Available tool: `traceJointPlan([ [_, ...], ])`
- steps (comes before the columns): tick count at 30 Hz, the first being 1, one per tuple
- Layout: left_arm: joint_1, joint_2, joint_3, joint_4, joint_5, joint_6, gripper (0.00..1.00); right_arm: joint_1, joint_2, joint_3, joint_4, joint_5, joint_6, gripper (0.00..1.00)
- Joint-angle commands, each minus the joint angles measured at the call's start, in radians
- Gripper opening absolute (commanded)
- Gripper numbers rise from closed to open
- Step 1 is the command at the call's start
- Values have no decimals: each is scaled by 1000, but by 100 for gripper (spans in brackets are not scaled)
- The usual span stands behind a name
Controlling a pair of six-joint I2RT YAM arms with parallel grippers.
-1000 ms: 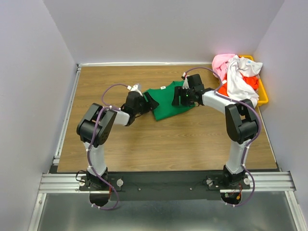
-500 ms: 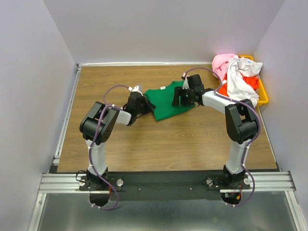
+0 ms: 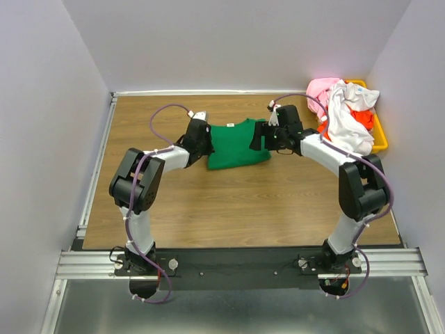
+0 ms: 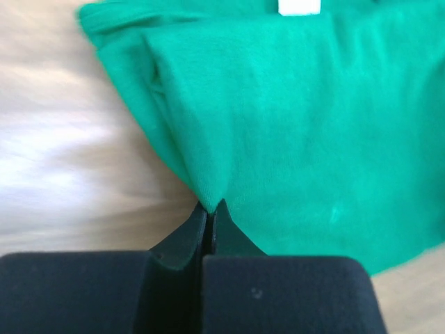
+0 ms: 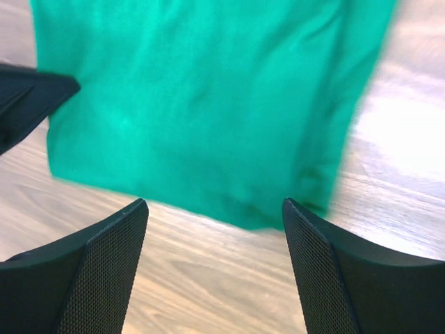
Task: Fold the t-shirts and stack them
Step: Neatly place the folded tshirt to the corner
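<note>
Bright, even light; both wrist views blurred, perhaps by motion.

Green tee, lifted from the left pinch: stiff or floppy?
Likely floppy: the tee puckers into a ridge where the left gripper pinches it. Probably light; thin cloth lying flat. Lifted by one point, it would likely drape and unfold.

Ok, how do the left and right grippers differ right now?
The left gripper is shut, pinching a fold of the green t-shirt; the right gripper is open and holds nothing. The left is at the shirt's left edge, the right at its right edge. Both are working on the same shirt.
</note>
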Motion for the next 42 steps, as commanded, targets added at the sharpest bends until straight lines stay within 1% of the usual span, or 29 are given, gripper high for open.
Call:
traceJointPlan([
  [1, 46, -32, 92, -201, -172, 198, 0, 5, -82, -21, 0, 49, 16, 86],
  [2, 54, -28, 105, -218, -200, 234, 0, 5, -107, -23, -2, 50, 19, 86],
  [5, 97, -20, 146, -261, -226, 282, 0, 4, -153, -27, -8, 70, 18, 87],
  [7, 127, -12, 169, -276, -225, 298, 0, 5, -174, -27, -11, 89, 13, 88],
  [8, 159, -9, 175, -279, -222, 307, 0, 5, -182, -29, -12, 107, 12, 88],
  [13, 242, 37, 255, -305, -240, 422, 0, 5, -239, -43, -19, 138, 7, 89],
  [16, 295, 75, 329, -335, -271, 491, 0, 5, -263, -60, -19, 149, 4, 89],
  [20, 367, 127, 421, -350, -268, 572, 0, 5, -295, -87, -20, 159, -2, 89],
  [21, 382, 150, 466, -364, -266, 584, 0, 5, -302, -95, -20, 159, -1, 89],
  [22, 411, 162, 487, -365, -265, 594, 0, 5, -309, -109, -19, 158, 1, 89],
  [24, 422, 195, 543, -370, -254, 629, 0, 4, -329, -121, -20, 162, 4, 89],
  [26, 472, 219, 580, -370, -243, 653, 0, 5, -344, -132, -19, 169, 5, 89],
  [29, 515, 276, 667, -396, -249, 693, 0, 4, -354, -133, -19, 166, 4, 89],
  [30, 523, 303, 712, -416, -249, 699, 0, 5, -358, -133, -19, 161, 5, 89],
  [37, 588, 393, 847, -451, -237, 747, 0, 4, -349, -135, -19, 150, 9, 89],
  [42, 609, 457, 956, -482, -237, 772, 0, 5, -334, -133, -19, 144, 9, 89],
])
